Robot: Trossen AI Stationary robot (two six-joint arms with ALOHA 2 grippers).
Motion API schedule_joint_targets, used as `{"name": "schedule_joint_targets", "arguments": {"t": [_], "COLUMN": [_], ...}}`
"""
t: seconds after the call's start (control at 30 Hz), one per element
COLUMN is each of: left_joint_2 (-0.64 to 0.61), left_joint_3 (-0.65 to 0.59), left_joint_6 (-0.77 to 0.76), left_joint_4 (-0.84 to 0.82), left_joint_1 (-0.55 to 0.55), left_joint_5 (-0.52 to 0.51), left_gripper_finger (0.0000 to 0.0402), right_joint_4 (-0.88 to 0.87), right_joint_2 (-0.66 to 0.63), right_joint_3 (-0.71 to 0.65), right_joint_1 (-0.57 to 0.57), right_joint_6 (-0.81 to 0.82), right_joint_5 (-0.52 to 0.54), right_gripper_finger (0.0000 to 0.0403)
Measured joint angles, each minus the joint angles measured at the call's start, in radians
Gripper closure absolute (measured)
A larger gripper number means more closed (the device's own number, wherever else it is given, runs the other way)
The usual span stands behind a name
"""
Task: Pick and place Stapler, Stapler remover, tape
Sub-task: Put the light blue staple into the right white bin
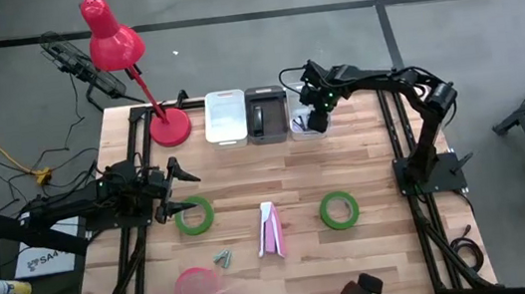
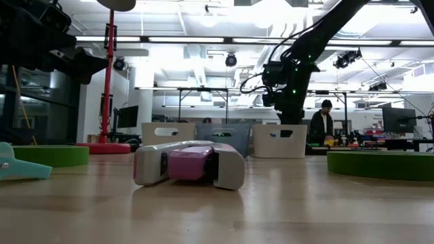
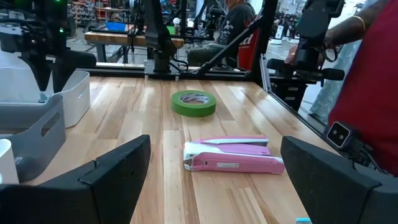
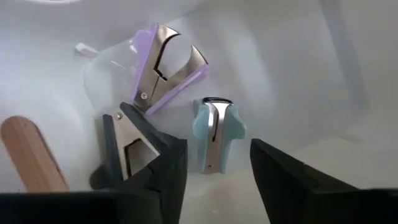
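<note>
- Right gripper (image 4: 214,165) fingers apart, empty, down inside the white bin (image 1: 306,122); a light-blue staple remover (image 4: 216,132) lies just beyond the gap, with a purple remover (image 4: 166,65) and a dark one (image 4: 130,142) beside it. Only the wrist view shows these clearly.
- Left gripper (image 3: 214,177) wide open, holding nothing; pink stapler (image 3: 231,155) just ahead between the jaws, green tape roll (image 3: 193,102) farther on.
- Pink tape roll (image 1: 197,284) blurred; second green roll (image 1: 194,216) near the left jaws.
- Person at the table edge, cut off.
</note>
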Motion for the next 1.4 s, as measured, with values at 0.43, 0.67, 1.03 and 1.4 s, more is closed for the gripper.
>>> {"name": "schedule_joint_targets", "arguments": {"t": [0.43,0.67,1.03,1.4], "left_joint_2": [0.000,0.000,0.000,0.000], "left_joint_3": [0.000,0.000,0.000,0.000], "left_joint_6": [0.000,0.000,0.000,0.000], "left_joint_4": [0.000,0.000,0.000,0.000], "left_joint_1": [0.000,0.000,0.000,0.000], "left_joint_5": [0.001,0.001,0.001,0.001], "left_gripper_finger": [0.0046,0.0046,0.0046,0.0046], "right_joint_4": [-0.002,-0.004,0.015,0.006], "right_joint_2": [-0.001,-0.014,-0.065,-0.173], "right_joint_3": [0.000,0.001,0.002,0.002], "right_joint_1": [0.000,0.000,0.000,0.000], "right_joint_6": [0.102,0.125,0.106,0.097], "right_joint_5": [0.000,-0.007,-0.051,-0.108], "right_gripper_finger": [0.0231,0.0232,0.0231,0.0231]}}
